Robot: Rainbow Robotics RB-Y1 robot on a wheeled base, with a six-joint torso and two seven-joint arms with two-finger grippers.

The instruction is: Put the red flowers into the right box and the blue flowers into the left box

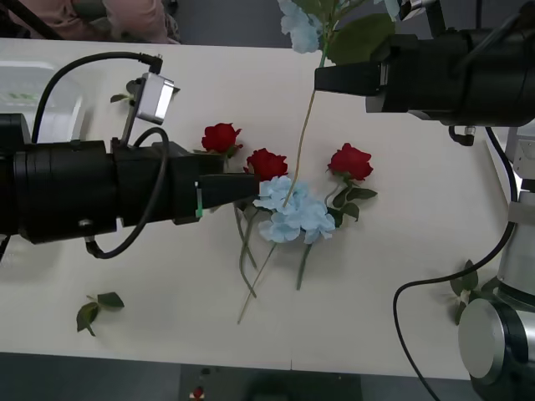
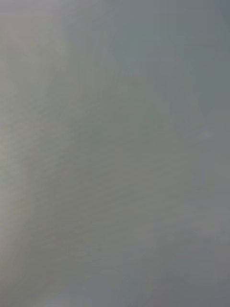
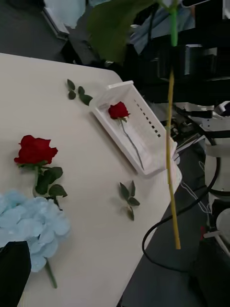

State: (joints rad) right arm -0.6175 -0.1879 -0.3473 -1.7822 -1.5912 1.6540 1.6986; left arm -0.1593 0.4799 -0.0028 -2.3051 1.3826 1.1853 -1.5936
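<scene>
Progress, judged from the frames: one red rose [image 3: 118,111] already lies in the right box [image 3: 112,91]. Three red roses are left on the table [image 1: 401,251]: one at [image 1: 221,137], one at [image 1: 267,163], one at [image 1: 350,160]. Two pale-blue flower clusters [image 1: 292,210] lie between them, touching the middle rose.

A blue flower [image 1: 300,27] hangs in the air by the right gripper [image 1: 324,79], its long stem [image 1: 305,134] dangling over the table, so it is mid-transfer. Its black fingers sit against the stem near the leaf and clamp it. It belongs in the left box [image 1: 42,104], which sits at the table's far left edge, partly behind the left arm; its contents are too unclear to count.

The left gripper [image 1: 242,185] is high, its tip overlapping the blue clusters and just beside the middle rose in the front view. Jaw state: open.

View differences: the left wrist view is the one that gives the right box and the rose inside it, plus the hanging stem's free end. The front view gives all three loose roses and the left box. The right wrist view is a flat grey blur, nothing readable.
</scene>
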